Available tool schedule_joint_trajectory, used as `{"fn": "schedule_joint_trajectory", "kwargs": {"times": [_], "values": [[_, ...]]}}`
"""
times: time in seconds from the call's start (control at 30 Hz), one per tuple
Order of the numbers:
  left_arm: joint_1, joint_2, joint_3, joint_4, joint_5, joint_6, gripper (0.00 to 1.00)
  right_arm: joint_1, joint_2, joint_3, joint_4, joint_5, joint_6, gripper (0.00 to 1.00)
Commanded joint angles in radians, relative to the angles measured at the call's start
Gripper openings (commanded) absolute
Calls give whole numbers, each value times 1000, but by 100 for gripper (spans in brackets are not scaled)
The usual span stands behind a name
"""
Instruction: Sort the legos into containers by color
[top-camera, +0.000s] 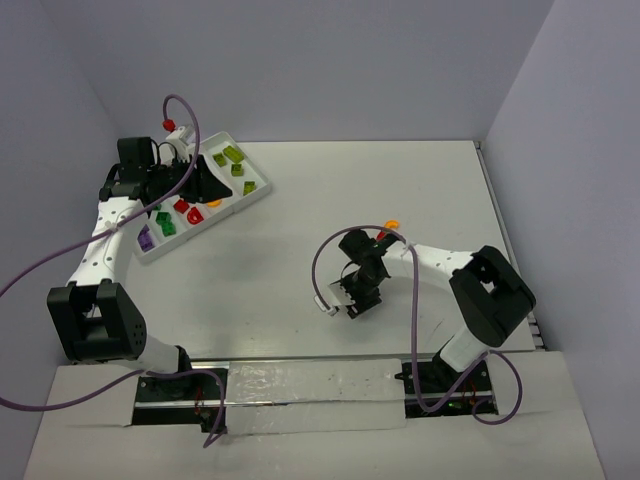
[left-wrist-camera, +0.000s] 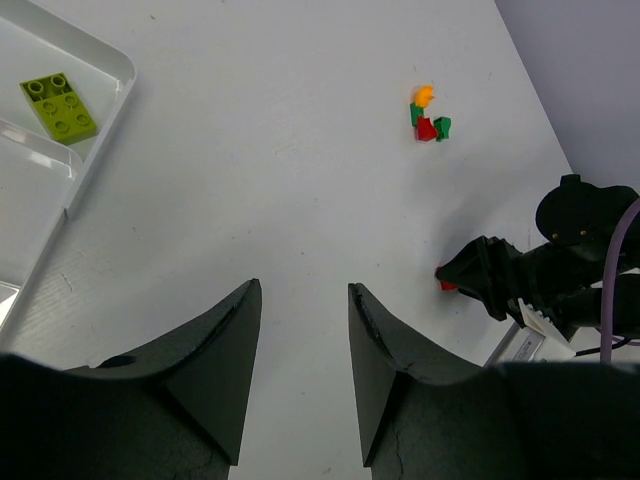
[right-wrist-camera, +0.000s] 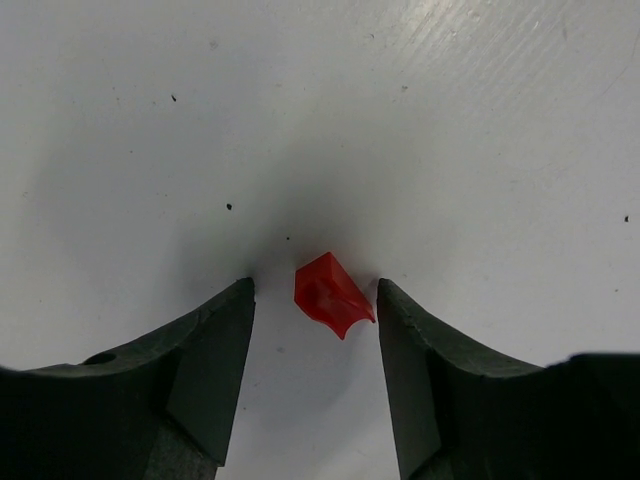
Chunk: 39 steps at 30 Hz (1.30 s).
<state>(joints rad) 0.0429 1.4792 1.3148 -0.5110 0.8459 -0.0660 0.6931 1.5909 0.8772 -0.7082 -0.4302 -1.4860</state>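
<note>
The white tray (top-camera: 262, 190) lies at the far left, its containers holding lime (top-camera: 232, 155), red (top-camera: 182, 206), green (top-camera: 165, 222) and purple (top-camera: 145, 238) legos. Over it, my left gripper (top-camera: 212, 186) (left-wrist-camera: 304, 288) is open with only bare table between its fingers. A lime brick (left-wrist-camera: 59, 105) lies in the tray's end compartment. Mid-table, my right gripper (top-camera: 362, 300) (right-wrist-camera: 315, 288) is down at the surface, open around a small red brick (right-wrist-camera: 332, 295) (left-wrist-camera: 447, 284). The brick lies close to the right finger, with a gap on its left.
A small cluster of loose bricks, orange (left-wrist-camera: 424, 96), red (left-wrist-camera: 426, 129) and green (left-wrist-camera: 442, 127), lies on the table beyond the right arm. In the top view only the orange one (top-camera: 391, 224) shows clearly. Walls enclose the table on the left, back and right.
</note>
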Motion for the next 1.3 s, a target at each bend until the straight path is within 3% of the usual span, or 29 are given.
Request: {"fn": "schedule_joint_trajectory", "kwargs": {"times": [0.0,0.43,0.5,0.6,0.7,0.87,0.97,1.07,1.1,1.17,1.27], "values": [[3,-13,2,45,9,1,49,14,15,-3,44,7,4,55],[3,-2,6,45,12,0,49,53,-4,-10,47,10,64,30],[4,-6,-4,47,4,-5,48,59,-4,24,34,-16,131,22],[7,-31,-36,49,-2,-8,49,57,-3,136,-1,-86,271,1],[14,-71,-73,61,-13,-2,50,46,-6,242,-6,-176,446,0],[25,-166,-136,102,-11,-11,60,-33,17,479,174,-346,1046,0],[25,-203,-177,126,58,-42,66,-126,55,548,330,-513,1371,0],[26,-233,-225,180,173,-95,68,-175,85,572,585,-573,1805,0],[26,-245,-244,211,194,-122,69,-183,86,559,665,-572,1894,0],[26,-296,-318,358,245,-243,85,-198,102,550,898,-572,2092,0],[23,-332,-398,588,302,-404,86,-204,159,527,1130,-581,2452,0]]}}
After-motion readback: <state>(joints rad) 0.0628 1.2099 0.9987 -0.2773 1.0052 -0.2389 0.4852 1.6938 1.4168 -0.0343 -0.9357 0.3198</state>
